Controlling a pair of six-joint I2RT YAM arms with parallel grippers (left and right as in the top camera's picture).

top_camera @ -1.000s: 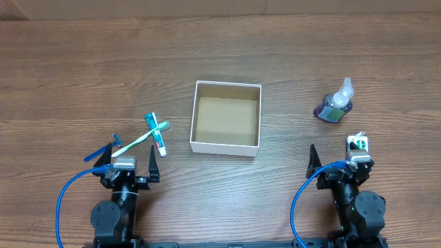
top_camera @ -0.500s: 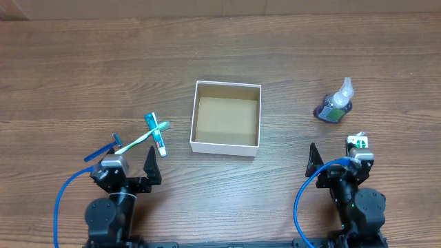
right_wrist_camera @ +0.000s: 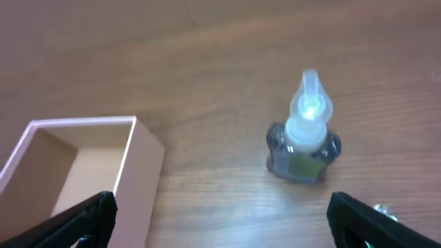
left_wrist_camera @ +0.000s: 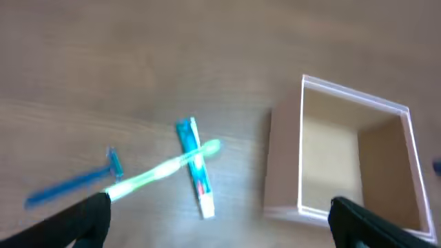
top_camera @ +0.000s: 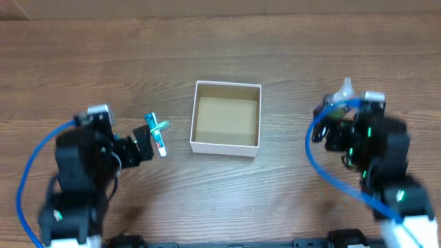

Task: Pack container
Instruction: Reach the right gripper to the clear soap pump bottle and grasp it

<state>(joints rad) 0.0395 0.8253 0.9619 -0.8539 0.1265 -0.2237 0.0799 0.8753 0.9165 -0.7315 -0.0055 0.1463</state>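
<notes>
Wood-grain table nearly fills the overhead view (only a strip beyond it shows at the top). Nothing is packed yet: the box sits mid-table, bare inside, with toothpaste to its left and bottle to its right. From the left wrist, my left hand is spread wide and empty, facing toothbrush and razor. From the right wrist, my right hand gapes empty too, with the bottle ahead. All the packing remains.
</notes>
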